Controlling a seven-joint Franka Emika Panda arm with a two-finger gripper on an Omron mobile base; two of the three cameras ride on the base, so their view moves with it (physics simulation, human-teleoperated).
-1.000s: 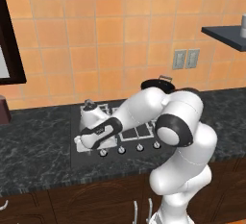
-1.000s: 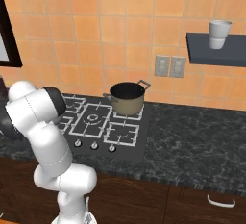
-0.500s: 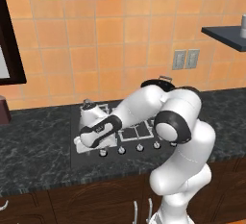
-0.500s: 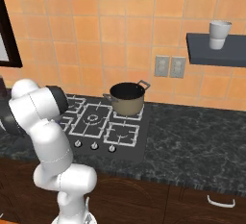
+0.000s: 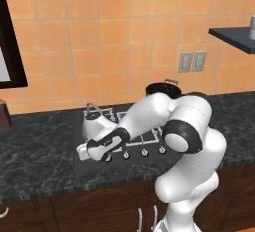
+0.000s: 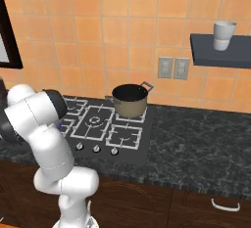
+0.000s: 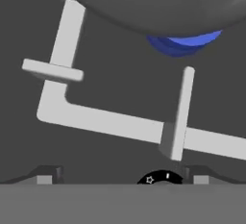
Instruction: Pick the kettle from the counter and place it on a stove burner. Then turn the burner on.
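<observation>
The dull-grey kettle (image 5: 94, 124) stands on the stove's front-left burner grate (image 7: 110, 122). In the hand view its round underside (image 7: 144, 2) spans the top, with a blue flame (image 7: 185, 45) under it. My gripper (image 5: 92, 152) hangs low in front of the kettle, over the stove's front strip. Its fingertips (image 7: 45, 174) stand wide apart, so the gripper (image 7: 122, 175) is open. A black knob (image 7: 161, 179) lies between them, nearer the right tip. The dark marbled counter (image 5: 35, 146) flanks the stove.
A tan pot with a black rim (image 6: 128, 100) sits on the back-right burner, half hidden behind my arm in the left base view. More knobs (image 5: 144, 152) line the stove front. A wall shelf holds a cup (image 6: 224, 35) at the upper right.
My hand has shifted slightly lower toward the stove's front edge. The kettle and pot have not moved.
</observation>
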